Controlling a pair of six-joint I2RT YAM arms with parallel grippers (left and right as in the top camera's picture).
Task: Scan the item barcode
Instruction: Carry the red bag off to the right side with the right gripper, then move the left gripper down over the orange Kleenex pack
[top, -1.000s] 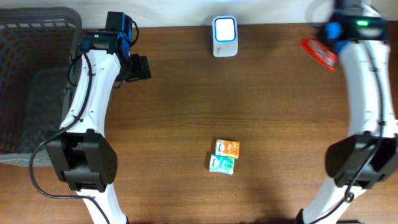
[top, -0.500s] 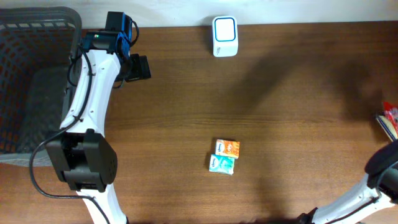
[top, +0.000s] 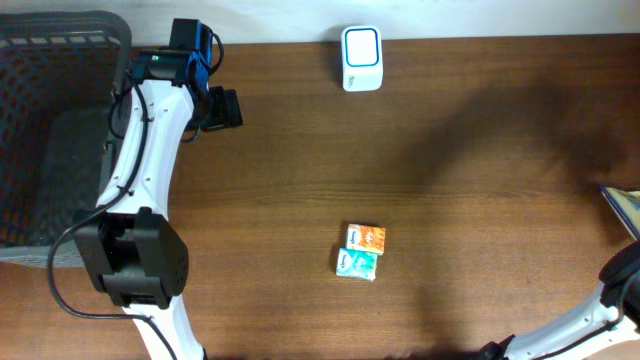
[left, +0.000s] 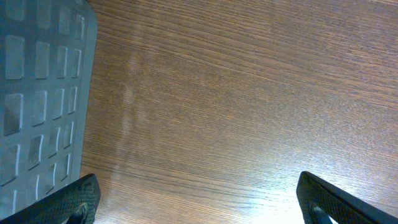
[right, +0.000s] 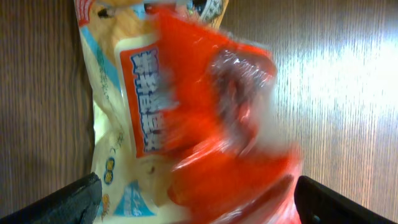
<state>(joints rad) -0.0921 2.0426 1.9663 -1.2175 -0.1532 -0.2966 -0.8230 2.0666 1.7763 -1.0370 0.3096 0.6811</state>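
Note:
The item, a red packet, fills the middle of the right wrist view, blurred, over a yellow bag on the wooden table. My right gripper (right: 196, 199) is open. Its fingers (right: 74, 199) stand wide apart at the lower corners, with the packet's lower end between them. In the overhead view only a sliver of the yellow bag (top: 622, 207) shows at the right edge, and the right gripper is out of frame. The white scanner (top: 361, 58) lies at the back middle. My left gripper (top: 225, 108) is open over bare wood (left: 199, 202) at the back left, holding nothing.
A dark mesh basket (top: 50, 120) stands at the left edge, and its wall (left: 37, 93) is close beside the left fingers. Two small boxes (top: 362, 250), orange and teal, lie together in the middle of the table.
The right arm swung from the back right corner out past the overhead view's right edge with the packet. Its fingers have opened. The left arm has not moved.

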